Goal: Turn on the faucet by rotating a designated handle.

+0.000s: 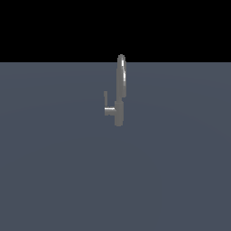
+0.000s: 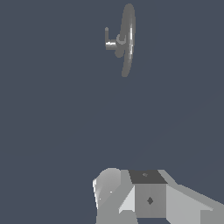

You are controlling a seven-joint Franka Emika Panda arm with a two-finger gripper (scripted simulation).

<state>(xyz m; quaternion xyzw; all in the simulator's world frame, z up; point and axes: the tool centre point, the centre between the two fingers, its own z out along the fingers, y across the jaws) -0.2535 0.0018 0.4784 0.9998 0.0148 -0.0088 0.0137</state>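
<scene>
The faucet is a slim grey metal tap that stands upright on the flat grey surface, its tall arched spout rising from a short body. The handle is a small L-shaped lever on the exterior view's left of the body, a short stub ending in a thin upright bar. In the wrist view the faucet is seen from above and far off, with the handle beside it. Only grey and white parts of my gripper show at that view's edge, well apart from the faucet. The exterior view does not show the arm.
A plain grey-blue floor stretches all around the faucet, with black background beyond its far edge.
</scene>
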